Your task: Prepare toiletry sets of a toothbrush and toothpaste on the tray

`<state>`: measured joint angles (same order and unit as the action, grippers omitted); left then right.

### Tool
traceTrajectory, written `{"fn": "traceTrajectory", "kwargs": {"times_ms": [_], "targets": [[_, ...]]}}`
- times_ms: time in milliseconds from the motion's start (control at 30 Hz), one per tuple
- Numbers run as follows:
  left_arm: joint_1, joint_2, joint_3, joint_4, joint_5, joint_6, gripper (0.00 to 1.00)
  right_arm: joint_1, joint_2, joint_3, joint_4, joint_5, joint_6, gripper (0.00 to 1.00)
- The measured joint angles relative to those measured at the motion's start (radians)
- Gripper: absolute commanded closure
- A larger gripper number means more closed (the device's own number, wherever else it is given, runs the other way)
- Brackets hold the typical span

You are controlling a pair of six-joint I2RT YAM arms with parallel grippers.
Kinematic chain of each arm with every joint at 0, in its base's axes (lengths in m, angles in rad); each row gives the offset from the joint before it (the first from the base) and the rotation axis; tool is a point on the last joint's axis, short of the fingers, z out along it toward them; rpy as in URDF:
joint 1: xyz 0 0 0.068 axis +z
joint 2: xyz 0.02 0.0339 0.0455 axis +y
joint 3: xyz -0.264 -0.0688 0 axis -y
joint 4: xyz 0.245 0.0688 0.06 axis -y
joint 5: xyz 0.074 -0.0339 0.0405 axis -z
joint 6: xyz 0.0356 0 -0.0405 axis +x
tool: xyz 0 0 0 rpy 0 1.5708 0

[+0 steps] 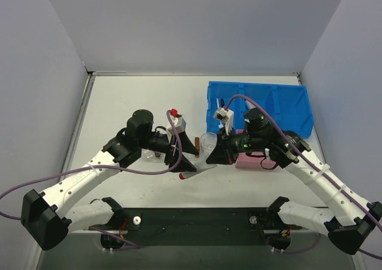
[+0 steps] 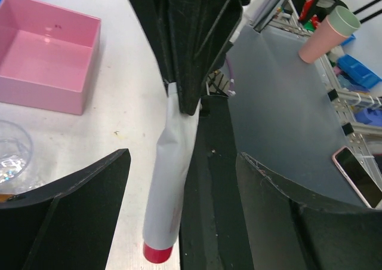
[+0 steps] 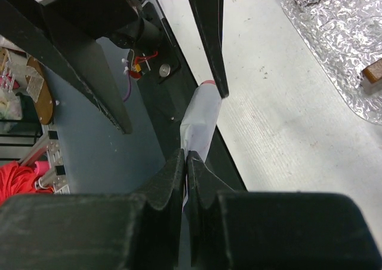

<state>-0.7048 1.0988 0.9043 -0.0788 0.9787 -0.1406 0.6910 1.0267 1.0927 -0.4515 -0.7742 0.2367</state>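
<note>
**Toothpaste hanging between two grippers, just off the tray**

The right gripper [image 3: 187,162] is pinching the toothpaste [image 2: 170,180] by its crimped end, with its jaws fully closed on the flat seam. The left gripper [image 2: 182,159] is gaping wide and holding nothing. It has one finger on each side of the tube, and neither is touching it.

The tube is hanging just off the tray's [image 3: 334,43] near side, over the middle of the table [image 2: 119,120]. Its long axis is running along the left fingers. The red cap [image 2: 156,253] is pointing into the left palm and the crimp is pointing away, toward the right jaws.

Both arms are reaching in toward the middle, and the grippers are facing each other nose to nose.

This is looking like a handover. The left jaws would need to close across the tube's body before the right jaws let go. On the part of the tray in view, a brown block [image 3: 373,70] and another dark brown piece are showing.
</note>
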Motion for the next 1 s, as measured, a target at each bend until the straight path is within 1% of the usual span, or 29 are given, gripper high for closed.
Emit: {"fn": "traceTrajectory", "kwargs": {"times_ms": [233, 367, 400, 467, 533, 600, 633, 733, 800, 900, 933, 1000], "targets": [[-0.050, 0.072, 0.000, -0.007, 0.084, -0.002, 0.18, 0.024, 0.047, 0.041, -0.013, -0.020, -0.014, 1.00], [-0.078, 0.107, 0.000, -0.016, 0.101, -0.002, 0.25, 0.037, 0.061, 0.063, -0.023, -0.032, -0.026, 1.00], [-0.082, 0.111, 0.000, -0.018, 0.103, -0.003, 0.32, 0.040, 0.065, 0.069, -0.026, -0.036, -0.028, 1.00], [-0.087, 0.113, 0.000, -0.021, 0.105, -0.004, 0.39, 0.045, 0.073, 0.077, -0.026, -0.040, -0.032, 1.00], [-0.087, 0.113, 0.000, -0.023, 0.106, -0.004, 0.49, 0.049, 0.079, 0.082, -0.031, -0.043, -0.037, 1.00], [-0.087, 0.114, 0.000, -0.024, 0.107, -0.006, 0.55, 0.050, 0.084, 0.085, -0.034, -0.047, -0.040, 1.00], [-0.087, 0.115, 0.000, -0.024, 0.107, -0.006, 0.61, 0.050, 0.085, 0.087, -0.036, -0.047, -0.042, 1.00], [-0.088, 0.120, 0.000, -0.023, 0.109, -0.006, 0.74, 0.051, 0.085, 0.090, -0.040, -0.045, -0.048, 1.00], [-0.088, 0.121, 0.000, -0.024, 0.107, -0.006, 0.79, 0.051, 0.087, 0.090, -0.042, -0.041, -0.050, 1.00], [-0.088, 0.122, 0.000, -0.023, 0.099, -0.011, 0.84, 0.051, 0.086, 0.092, -0.043, -0.029, -0.051, 1.00], [-0.088, 0.122, -0.002, -0.022, 0.095, -0.013, 0.85, 0.051, 0.087, 0.092, -0.044, -0.024, -0.051, 0.92], [-0.088, 0.117, -0.011, -0.007, 0.080, -0.020, 0.88, 0.051, 0.087, 0.092, -0.045, -0.013, -0.047, 0.82]]}}
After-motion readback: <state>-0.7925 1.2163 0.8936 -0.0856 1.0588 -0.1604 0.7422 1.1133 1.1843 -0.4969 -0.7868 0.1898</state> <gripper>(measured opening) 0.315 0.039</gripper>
